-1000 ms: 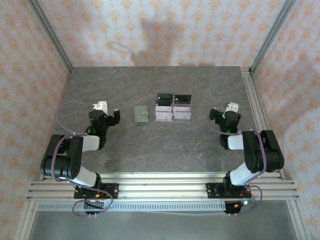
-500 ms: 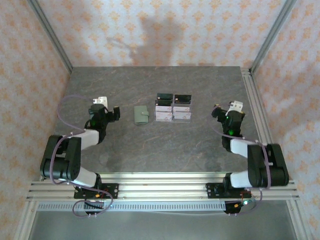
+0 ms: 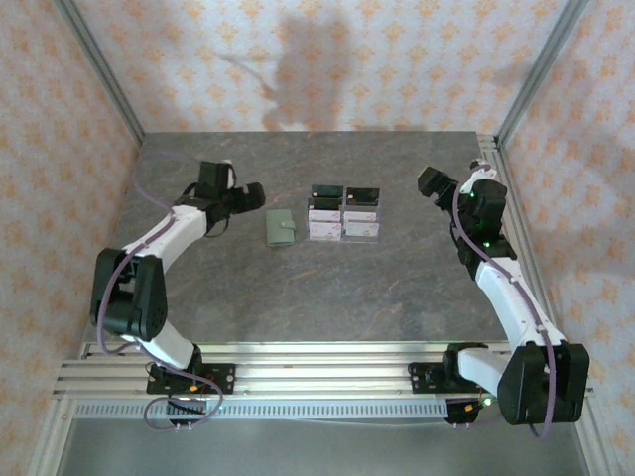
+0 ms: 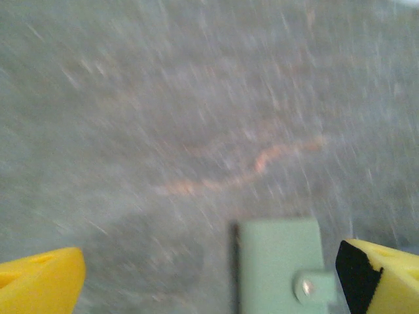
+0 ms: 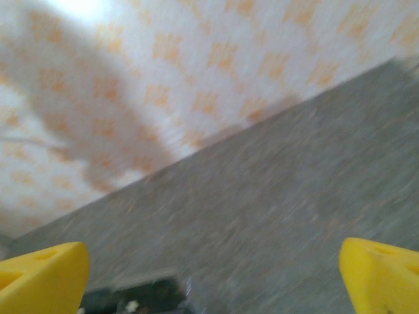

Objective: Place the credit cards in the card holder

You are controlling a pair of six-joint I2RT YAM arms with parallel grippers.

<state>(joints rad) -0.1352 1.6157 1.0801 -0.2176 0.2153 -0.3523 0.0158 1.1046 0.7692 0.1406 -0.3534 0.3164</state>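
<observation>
**Both grippers wide open, nothing held**

Surface/room: dark grey stone-look table (image 3: 317,288) w/ faint pinkish veins, alu frame rails (image 3: 317,362) along the near edge, walls (image 3: 327,59) papered cream w/ orange motifs.

Hard to see: both wrist views are blurred. Left wrist view cuts the card holder (image 3: 281,228) off at the bottom edge, w/ snap tab just visible. In the right wrist view there's a dark shape at the bottom, too smeared to ID. Credit cards (image 3: 323,227) show as black and pale strips in the clear stand (image 3: 344,212); can't count them.

Fingers: left gripper (image 3: 248,195) is spread wide, yellow fingers (image 4: 39,278) apart, holding nothing, above the table just left of the holder. Right gripper (image 3: 432,183) is also spread wide, empty, off the table, well right of the stand.

Holder lies folded shut on the table, just left of the stand.
</observation>
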